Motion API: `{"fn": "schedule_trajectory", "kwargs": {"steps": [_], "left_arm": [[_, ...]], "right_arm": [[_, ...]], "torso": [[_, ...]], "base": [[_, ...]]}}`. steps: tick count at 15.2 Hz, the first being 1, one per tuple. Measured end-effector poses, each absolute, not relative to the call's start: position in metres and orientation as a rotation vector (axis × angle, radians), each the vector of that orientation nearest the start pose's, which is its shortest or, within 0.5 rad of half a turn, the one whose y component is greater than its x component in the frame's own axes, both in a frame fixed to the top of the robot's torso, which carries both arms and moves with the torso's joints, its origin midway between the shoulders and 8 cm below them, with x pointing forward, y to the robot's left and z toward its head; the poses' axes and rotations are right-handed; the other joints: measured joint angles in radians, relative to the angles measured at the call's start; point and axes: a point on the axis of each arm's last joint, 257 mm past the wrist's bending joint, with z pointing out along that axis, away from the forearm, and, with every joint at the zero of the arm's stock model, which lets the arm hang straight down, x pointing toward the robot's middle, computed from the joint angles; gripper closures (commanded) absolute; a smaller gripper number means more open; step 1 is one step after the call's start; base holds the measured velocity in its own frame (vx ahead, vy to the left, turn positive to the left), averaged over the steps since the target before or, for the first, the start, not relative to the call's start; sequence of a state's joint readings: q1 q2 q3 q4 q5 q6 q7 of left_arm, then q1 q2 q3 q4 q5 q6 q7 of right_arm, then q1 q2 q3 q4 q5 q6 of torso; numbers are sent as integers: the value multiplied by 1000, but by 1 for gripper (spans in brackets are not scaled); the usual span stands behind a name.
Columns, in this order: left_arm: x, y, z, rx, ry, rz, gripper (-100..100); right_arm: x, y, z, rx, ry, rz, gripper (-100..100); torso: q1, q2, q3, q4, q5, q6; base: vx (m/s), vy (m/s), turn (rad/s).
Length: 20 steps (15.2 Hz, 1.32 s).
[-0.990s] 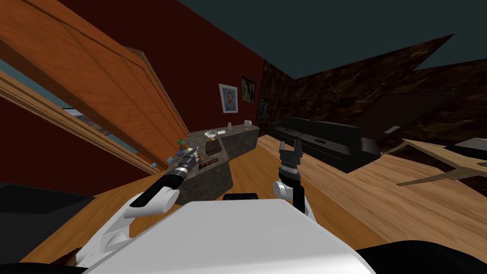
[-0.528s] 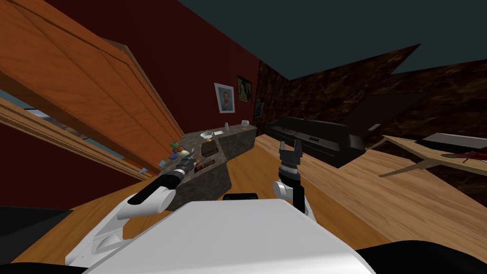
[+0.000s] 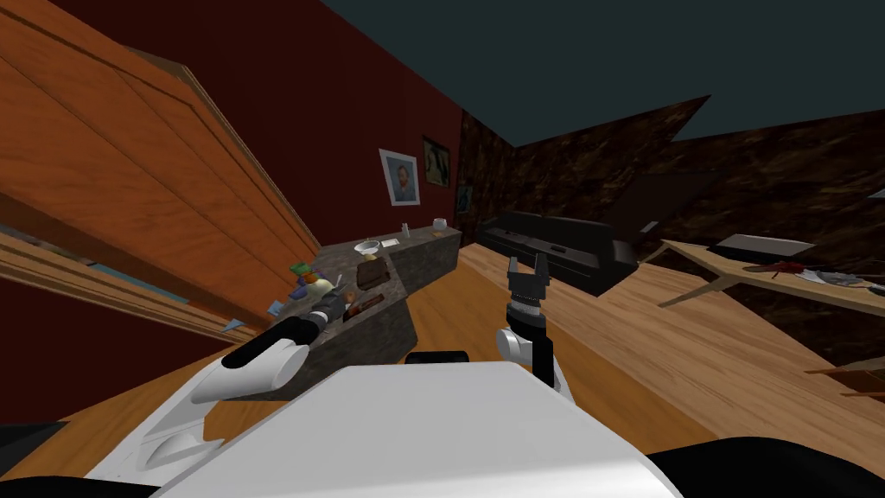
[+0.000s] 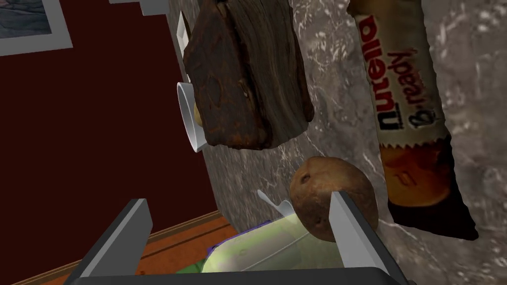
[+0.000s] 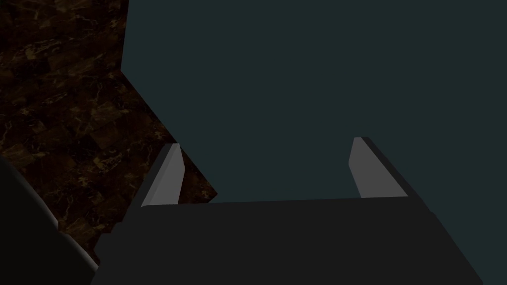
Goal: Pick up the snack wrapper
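The snack wrapper point(image 4: 411, 114), a long brown and cream bar pack with red and black lettering, lies flat on the grey stone counter point(image 4: 336, 89), off to one side of my left gripper's fingers. In the head view the wrapper point(image 3: 364, 303) shows near the counter's near end. My left gripper point(image 4: 240, 222) is open just above the counter. A light green object point(image 4: 257, 247) lies low between its fingers, and a brown potato point(image 4: 327, 195) sits against one finger. My right gripper point(image 3: 528, 264) is raised and open, holding nothing.
Beyond the potato a thick old brown book and a white bowl point(image 4: 190, 116) stand on the counter point(image 3: 432, 255). Small colourful items point(image 3: 302, 272) lie at its left end. A black sofa point(image 3: 562, 246) stands behind, a wooden table point(image 3: 760, 281) at right, and large wooden panels point(image 3: 130, 190) at left.
My head view has swung to the right, so the counter and sofa sit further left in the picture. My left hand stays over the counter's near end. The right arm has not moved.
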<state>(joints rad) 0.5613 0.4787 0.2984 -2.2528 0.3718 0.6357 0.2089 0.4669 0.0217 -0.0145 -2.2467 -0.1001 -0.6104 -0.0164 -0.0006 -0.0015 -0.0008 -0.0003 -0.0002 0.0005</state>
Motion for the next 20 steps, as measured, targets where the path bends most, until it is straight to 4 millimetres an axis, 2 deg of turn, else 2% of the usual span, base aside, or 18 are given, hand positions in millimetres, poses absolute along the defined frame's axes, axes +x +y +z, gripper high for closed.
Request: {"fn": "schedule_trajectory", "kwargs": {"steps": [13, 20], "left_arm": [[317, 475, -262, -1909, 1329, -653, -100], [293, 487, -279, -2052, 1315, -572, -100]], "right_arm": [[329, -295, 40, 652, 446, 1393, 0], [329, -295, 40, 652, 446, 1393, 0]], "torso": [[0, 0, 0, 0, 0, -1], [0, 0, 0, 0, 0, 0]], "base": [[19, -3, -85], [20, 0, -97]]}}
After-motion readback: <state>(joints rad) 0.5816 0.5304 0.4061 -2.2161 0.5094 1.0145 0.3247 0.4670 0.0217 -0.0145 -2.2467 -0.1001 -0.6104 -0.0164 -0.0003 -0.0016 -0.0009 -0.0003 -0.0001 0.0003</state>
